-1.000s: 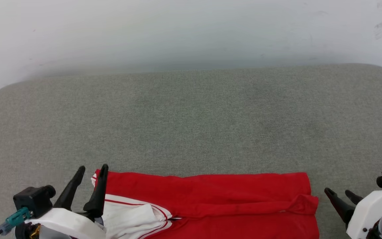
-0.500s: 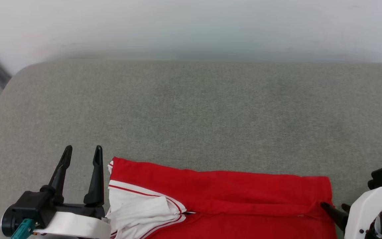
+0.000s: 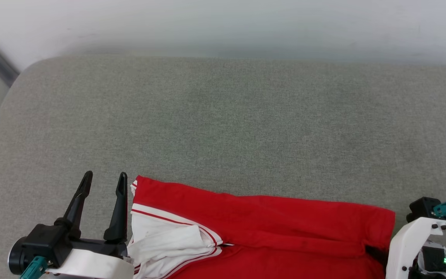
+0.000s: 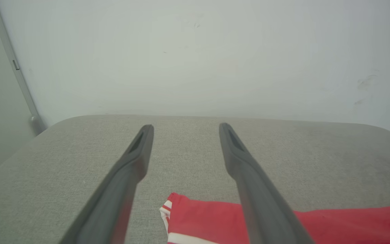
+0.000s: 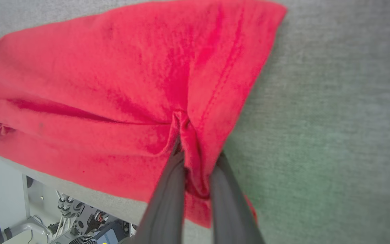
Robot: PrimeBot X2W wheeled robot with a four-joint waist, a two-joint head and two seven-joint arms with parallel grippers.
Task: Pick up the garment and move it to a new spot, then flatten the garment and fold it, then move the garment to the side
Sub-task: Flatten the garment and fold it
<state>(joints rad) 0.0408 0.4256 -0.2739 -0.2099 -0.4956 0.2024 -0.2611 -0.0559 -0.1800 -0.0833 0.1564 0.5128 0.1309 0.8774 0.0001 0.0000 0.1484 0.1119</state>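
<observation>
garment (image 3: 285,221): long red band along near edge of grey padded surface (image 3: 223,116) | left gripper (image 3: 105,179): jaws wide apart, empty, just beside its white-sleeved end | right gripper (image 5: 198,152): jaws pinched on a fold at its other end

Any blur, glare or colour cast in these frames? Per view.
Head view: even soft light on the grey surface, no glare or hard shadows. Left wrist view: left gripper blurs toward the lens, surface's far edge bows. Right wrist view: garment weave crisp, right gripper soft, greenish cast at picture right.
</observation>
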